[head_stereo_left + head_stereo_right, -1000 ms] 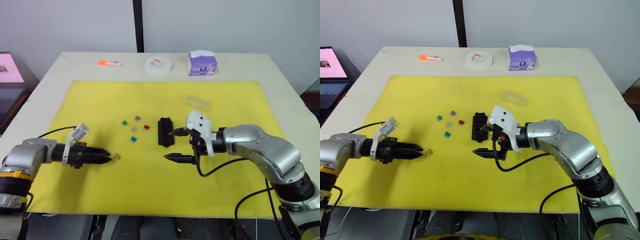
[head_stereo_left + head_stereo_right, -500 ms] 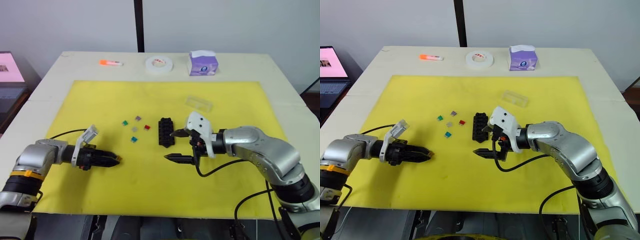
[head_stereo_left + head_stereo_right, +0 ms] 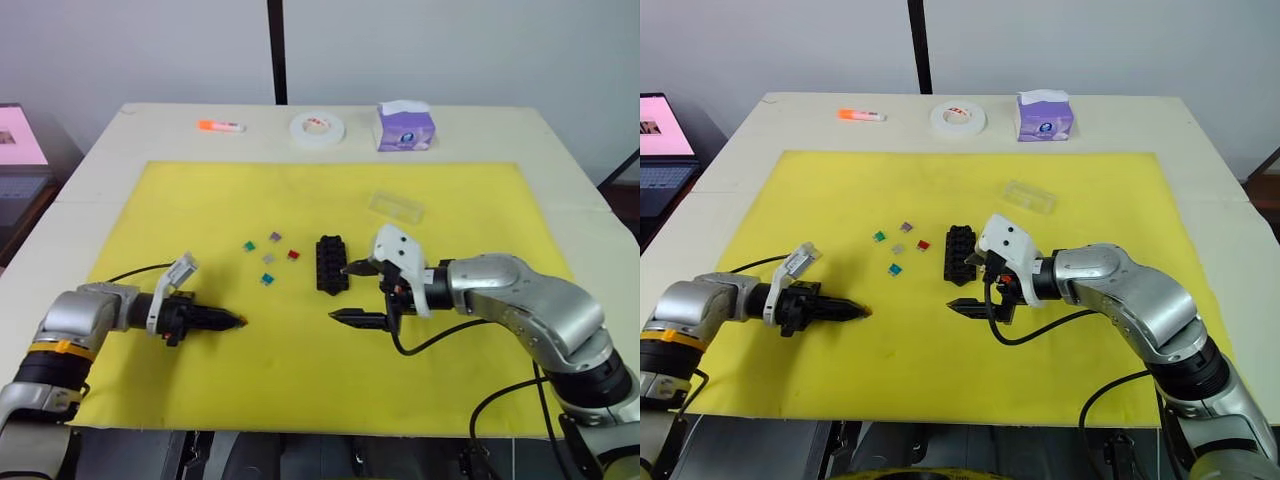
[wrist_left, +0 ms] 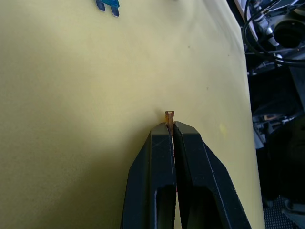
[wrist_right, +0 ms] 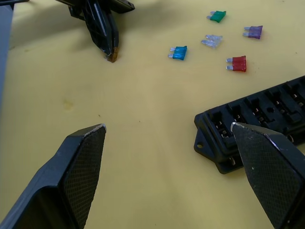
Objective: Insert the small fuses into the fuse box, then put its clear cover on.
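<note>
The black fuse box (image 3: 331, 264) lies mid-mat on the yellow mat (image 3: 200, 200). To its left lie loose small fuses: green (image 3: 249, 245), purple (image 3: 275, 237), red (image 3: 293, 255), grey (image 3: 268, 258) and teal (image 3: 268, 279). My left gripper (image 3: 238, 321) rests low on the mat at the front left, shut on an orange fuse (image 4: 169, 117) that sticks out past its tips. My right gripper (image 3: 340, 291) is open just right of the box's near end, one fingertip (image 5: 257, 152) by the box (image 5: 257, 119). The clear cover (image 3: 396, 207) lies behind the box to the right.
Along the table's far edge are an orange marker (image 3: 220, 126), a white tape roll (image 3: 318, 127) and a purple tissue box (image 3: 405, 126). A laptop screen (image 3: 660, 125) stands off the table's left side. Cables trail from both wrists over the mat.
The orange fuse lay on the mat just ahead of my left fingertips; the left gripper slid right and now pinches it. The right gripper has stayed put.
</note>
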{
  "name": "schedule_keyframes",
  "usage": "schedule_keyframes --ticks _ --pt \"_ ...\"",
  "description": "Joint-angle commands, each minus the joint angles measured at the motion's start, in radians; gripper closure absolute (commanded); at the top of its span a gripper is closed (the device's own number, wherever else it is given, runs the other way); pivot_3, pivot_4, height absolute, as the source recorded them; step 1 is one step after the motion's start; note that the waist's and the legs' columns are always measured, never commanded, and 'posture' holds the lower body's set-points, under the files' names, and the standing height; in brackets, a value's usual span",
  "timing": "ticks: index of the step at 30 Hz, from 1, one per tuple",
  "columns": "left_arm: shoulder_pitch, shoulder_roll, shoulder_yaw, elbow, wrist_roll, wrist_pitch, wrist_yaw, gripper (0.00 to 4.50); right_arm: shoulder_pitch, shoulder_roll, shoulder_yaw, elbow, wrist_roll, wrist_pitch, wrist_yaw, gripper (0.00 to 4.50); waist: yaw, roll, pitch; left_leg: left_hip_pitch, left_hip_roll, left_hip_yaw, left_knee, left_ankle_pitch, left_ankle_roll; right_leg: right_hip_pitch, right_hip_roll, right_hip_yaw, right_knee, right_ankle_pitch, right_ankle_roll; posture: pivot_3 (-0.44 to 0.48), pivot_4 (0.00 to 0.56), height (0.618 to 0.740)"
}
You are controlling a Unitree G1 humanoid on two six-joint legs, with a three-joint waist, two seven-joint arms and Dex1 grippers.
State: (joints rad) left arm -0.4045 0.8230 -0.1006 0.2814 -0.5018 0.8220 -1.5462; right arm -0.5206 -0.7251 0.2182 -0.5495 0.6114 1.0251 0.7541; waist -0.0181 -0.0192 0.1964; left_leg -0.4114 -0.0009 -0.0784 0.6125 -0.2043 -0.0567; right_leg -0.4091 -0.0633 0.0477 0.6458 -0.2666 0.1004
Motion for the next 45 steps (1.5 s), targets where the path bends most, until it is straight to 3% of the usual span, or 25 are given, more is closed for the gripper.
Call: schedule_keyframes --ticks 1,5,8,11,15,18,22,24,45 --pt "0.022 0.002 0.024 -0.016 -0.031 0.031 0.006 4.46 -0.009 0.003 -0.034 -0.023 0.006 -0.01 -0.004 0.0 -0.001 0.0 0.0 0.0 0.0 0.0 0.0 0.0 0.0 0.0 0.0 0.0 0.0 0.0 0.0 0.0 0.15 0.74" --pt "-0.022 -0.006 0.145 -0.035 -0.14 0.149 0.057 4.46 -0.045 0.064 -0.121 0.004 0.095 0.08 -0.051 0.0 -0.002 0.0 0.0 0.0 0.0 0.0 0.0 0.0 0.0 0.0 0.0 0.0 0.0 0.0 0.0 0.0 0.15 0.74" --pt "-0.102 -0.044 0.327 -0.093 -0.299 0.288 0.186 4.46 -0.16 0.184 -0.315 0.084 0.327 0.245 -0.133 0.0 -0.002 -0.002 0.001 0.0 0.001 -0.001 0.001 0.0 0.0 0.0 0.001 0.0 0.002 0.0 0.0 0.0 0.15 0.74" --pt "-0.173 -0.134 0.465 -0.168 -0.435 0.362 0.345 4.46 -0.272 0.265 -0.422 0.163 0.468 0.339 -0.221 0.0 0.002 -0.002 0.001 -0.001 0.001 -0.004 0.001 0.0 0.0 0.001 0.001 -0.003 0.002 0.003 0.004 0.0 0.15 0.74" --pt "-0.258 -0.251 0.536 -0.261 -0.546 0.381 0.52 4.46 -0.409 0.312 -0.498 0.275 0.616 0.419 -0.331 0.0 0.0 -0.002 0.001 -0.001 0.0 -0.004 0.0 0.0 0.0 0.001 0.0 -0.003 0.002 0.005 0.007 0.0 0.15 0.74" --pt "-0.335 -0.335 0.547 -0.3 -0.602 0.343 0.624 4.46 -0.534 0.298 -0.519 0.398 0.651 0.465 -0.386 0.0 -0.001 -0.002 0.001 -0.001 0.0 -0.004 0.001 0.0 0.0 0.0 0.001 -0.003 0.003 0.005 0.007 0.0 0.15 0.74" --pt "-0.372 -0.369 0.514 -0.335 -0.627 0.313 0.656 4.5 -0.613 0.283 -0.511 0.478 0.648 0.492 -0.419 0.91 -0.007 -0.002 0.001 0.0 0.0 -0.003 0.0 0.0 0.0 0.0 0.001 -0.002 0.002 0.005 0.007 0.0 0.15 0.74" --pt "-0.382 -0.373 0.495 -0.34 -0.631 0.3 0.663 4.5 -0.627 0.281 -0.503 0.491 0.643 0.493 -0.426 1.58 -0.011 -0.002 0.001 0.0 0.0 -0.003 -0.001 0.0 0.0 0.0 0.002 -0.002 0.002 0.005 0.007 0.0 0.15 0.74" --pt "-0.418 -0.341 0.414 -0.299 -0.63 0.232 0.633 4.5 -0.631 0.332 -0.536 0.536 0.813 0.462 -0.599 1.58 -0.026 -0.001 0.001 -0.001 0.0 -0.003 0.0 0.0 0.0 0.0 0.002 -0.002 0.002 0.005 0.007 0.0 0.15 0.74"
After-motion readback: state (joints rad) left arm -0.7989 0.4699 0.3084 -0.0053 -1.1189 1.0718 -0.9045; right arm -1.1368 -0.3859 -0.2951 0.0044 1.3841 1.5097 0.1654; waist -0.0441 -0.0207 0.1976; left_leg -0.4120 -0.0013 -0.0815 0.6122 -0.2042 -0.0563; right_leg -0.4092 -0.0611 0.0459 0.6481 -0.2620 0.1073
